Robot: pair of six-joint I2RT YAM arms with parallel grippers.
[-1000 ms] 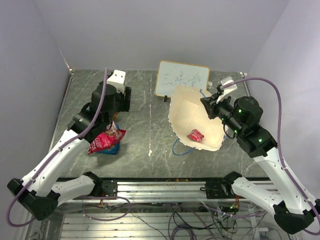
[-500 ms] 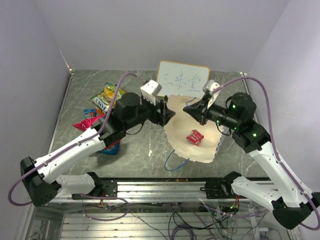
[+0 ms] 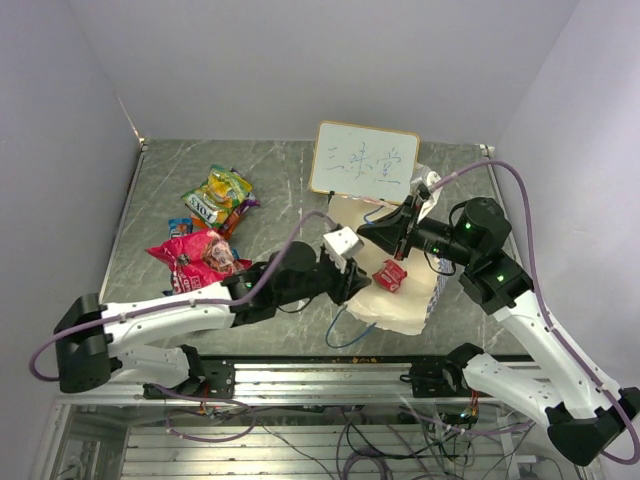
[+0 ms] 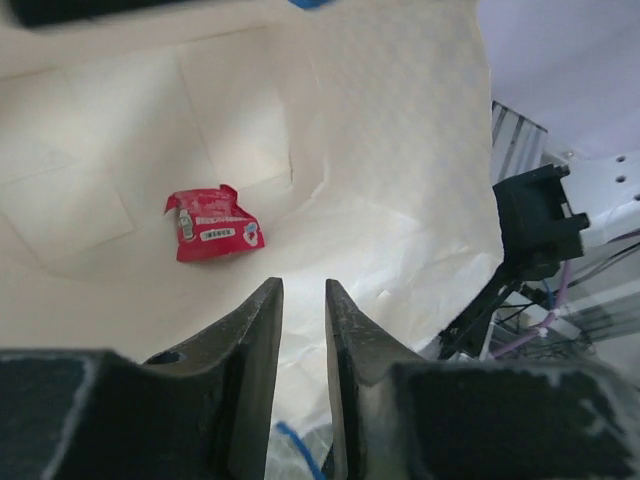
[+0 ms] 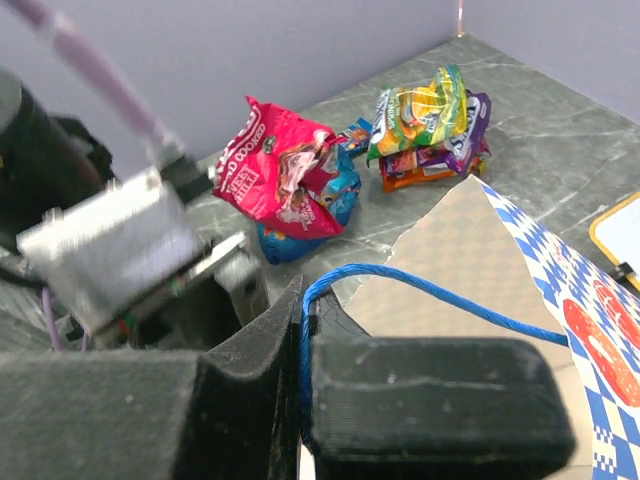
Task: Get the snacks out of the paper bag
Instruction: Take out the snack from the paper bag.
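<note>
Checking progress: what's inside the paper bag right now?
One red packet lies inside the bag. The left gripper covers only a bit of the left edge, so the near part stays in view.

You are looking at two arms, both wearing white shells over black joints: the left arm (image 3: 170, 312) left of the signboard (image 3: 365, 160), the right arm (image 3: 520, 320) right of it. A purple cable (image 5: 75, 55) is looping along each. Green lights (image 3: 466, 227) are glowing on the right arm's joints. The left gripper (image 4: 302, 290) is showing plain matte black fingers (image 4: 255, 340).
</note>
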